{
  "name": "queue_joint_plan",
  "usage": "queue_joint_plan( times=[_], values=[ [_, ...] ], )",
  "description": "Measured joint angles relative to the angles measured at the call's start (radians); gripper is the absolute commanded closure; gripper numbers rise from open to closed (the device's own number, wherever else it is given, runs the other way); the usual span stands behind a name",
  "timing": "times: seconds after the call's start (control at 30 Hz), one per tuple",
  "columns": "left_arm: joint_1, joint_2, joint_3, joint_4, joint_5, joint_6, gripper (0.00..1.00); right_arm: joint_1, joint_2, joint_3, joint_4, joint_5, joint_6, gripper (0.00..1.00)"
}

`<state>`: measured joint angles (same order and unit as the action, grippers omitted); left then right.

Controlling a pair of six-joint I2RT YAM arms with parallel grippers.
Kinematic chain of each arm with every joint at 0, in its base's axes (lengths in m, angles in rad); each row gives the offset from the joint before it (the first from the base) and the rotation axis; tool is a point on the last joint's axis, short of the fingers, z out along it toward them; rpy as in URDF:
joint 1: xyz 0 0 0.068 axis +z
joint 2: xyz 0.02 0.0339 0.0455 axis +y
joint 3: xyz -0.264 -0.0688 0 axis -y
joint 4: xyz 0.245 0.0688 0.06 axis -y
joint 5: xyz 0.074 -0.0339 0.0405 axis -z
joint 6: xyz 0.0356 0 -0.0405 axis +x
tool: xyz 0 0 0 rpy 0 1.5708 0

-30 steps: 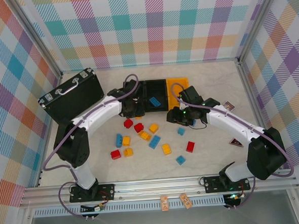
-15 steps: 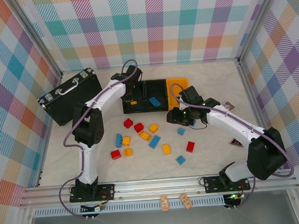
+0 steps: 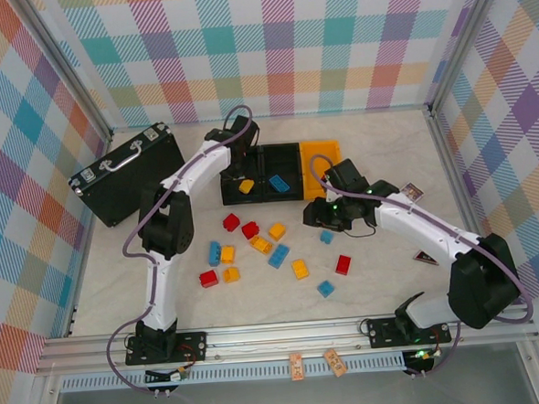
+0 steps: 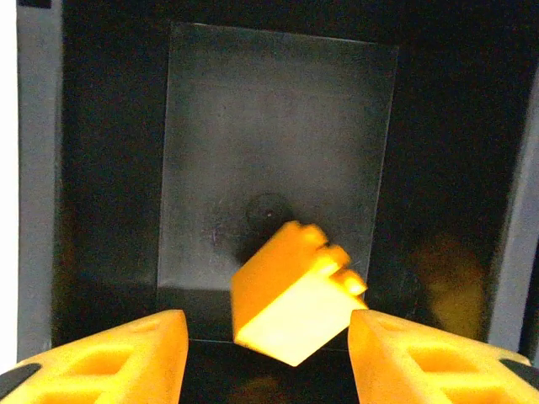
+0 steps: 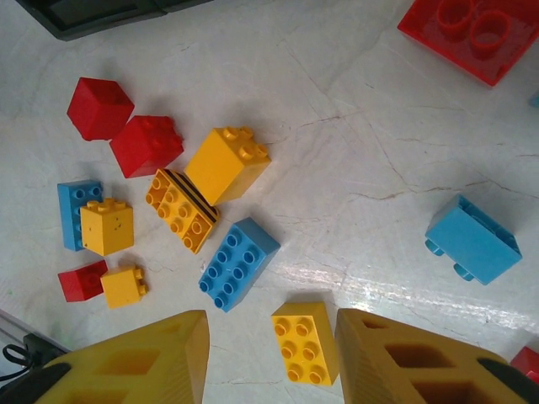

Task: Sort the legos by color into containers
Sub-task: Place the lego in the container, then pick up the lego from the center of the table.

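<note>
Our left tool [image 4: 268, 349] stands wide over a yellow brick [image 4: 290, 295] in a black bin [image 4: 253, 126]; our right tool [image 5: 271, 349] wide, empty.

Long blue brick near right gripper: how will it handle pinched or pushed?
Probably stiff and light: the long blue brick looks like hard plastic. Lying flat, studs up, it shouldn't roll or tip. Glossy sides may slip; a push would likely slide it across the smooth table.

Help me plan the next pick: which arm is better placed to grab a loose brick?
Probably right. The right pincer hangs open above the loose bricks, a six-stud yellow brick framed between its fingers. The left pincer is open over a black bin, an orange brick inside, away from them.
</note>
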<state>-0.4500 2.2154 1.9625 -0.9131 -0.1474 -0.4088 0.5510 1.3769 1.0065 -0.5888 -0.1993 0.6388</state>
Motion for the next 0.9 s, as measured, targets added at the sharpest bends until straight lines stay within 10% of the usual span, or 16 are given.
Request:
queue_joint_plan(
  times=[0.9],
  values=[
    [-0.060,-0.615,-0.716,0.269,0.279,-0.025,0.45,-0.015,0.068,0.068,-0.139,0.167,-0.022,0.43]
  ],
)
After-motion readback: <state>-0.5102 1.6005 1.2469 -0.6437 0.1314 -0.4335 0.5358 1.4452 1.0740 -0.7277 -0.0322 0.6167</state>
